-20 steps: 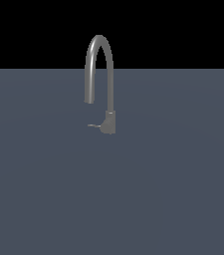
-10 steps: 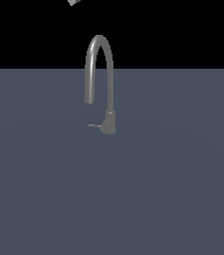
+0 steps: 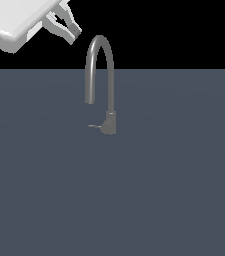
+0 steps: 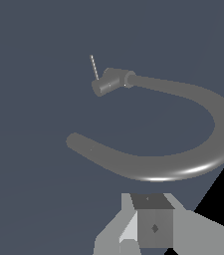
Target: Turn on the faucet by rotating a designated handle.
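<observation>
The faucet (image 3: pixel 106 80) stands on the flat grey surface (image 3: pixel 174 190) near the middle of the exterior view, its arched spout rising against the black background and curving down toward that view's left. The handle (image 3: pixel 94 126), a thin lever, sticks out from the blocky base toward the exterior view's left, untouched. The white arm (image 3: pixel 14 20) enters at the upper left of that view, with the gripper (image 3: pixel 74 31) hanging well above the handle, just beside the top of the arch and clear of it. The wrist view looks down over the spout's curve (image 4: pixel 183 164) and shows the handle (image 4: pixel 93 66) as a pale sliver beyond the base. Whether the jaws are parted or closed cannot be told; nothing is held.
</observation>
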`<state>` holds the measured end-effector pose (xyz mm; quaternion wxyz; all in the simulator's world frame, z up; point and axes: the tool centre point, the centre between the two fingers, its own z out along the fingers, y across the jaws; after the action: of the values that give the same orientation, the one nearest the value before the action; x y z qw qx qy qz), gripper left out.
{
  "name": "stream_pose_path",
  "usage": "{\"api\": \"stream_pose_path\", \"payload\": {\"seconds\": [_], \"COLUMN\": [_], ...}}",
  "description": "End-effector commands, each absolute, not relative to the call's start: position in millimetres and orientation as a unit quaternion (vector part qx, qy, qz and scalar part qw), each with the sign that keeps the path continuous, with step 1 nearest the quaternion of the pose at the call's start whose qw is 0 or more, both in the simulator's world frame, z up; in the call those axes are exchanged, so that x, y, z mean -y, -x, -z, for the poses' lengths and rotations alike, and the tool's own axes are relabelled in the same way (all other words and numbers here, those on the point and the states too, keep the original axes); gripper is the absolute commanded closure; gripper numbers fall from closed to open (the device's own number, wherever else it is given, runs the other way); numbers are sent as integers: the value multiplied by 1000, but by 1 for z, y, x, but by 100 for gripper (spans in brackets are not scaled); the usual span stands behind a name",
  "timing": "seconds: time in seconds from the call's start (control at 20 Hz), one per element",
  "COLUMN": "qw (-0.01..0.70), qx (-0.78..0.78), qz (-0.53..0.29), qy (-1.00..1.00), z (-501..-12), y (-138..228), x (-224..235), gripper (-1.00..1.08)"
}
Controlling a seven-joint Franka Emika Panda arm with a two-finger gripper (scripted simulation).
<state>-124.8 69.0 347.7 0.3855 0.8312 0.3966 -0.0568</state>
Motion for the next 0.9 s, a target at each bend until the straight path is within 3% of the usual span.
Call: {"api": "stream_pose_path", "payload": {"seconds": [0.0, 0.85], "qw": [406, 516], "qx": [-419, -533], "qz": [58, 66], "qy": [-810, -667], "z": [-337, -272], "y": [119, 87], "x": [-73, -92], "gripper": [108, 108]}}
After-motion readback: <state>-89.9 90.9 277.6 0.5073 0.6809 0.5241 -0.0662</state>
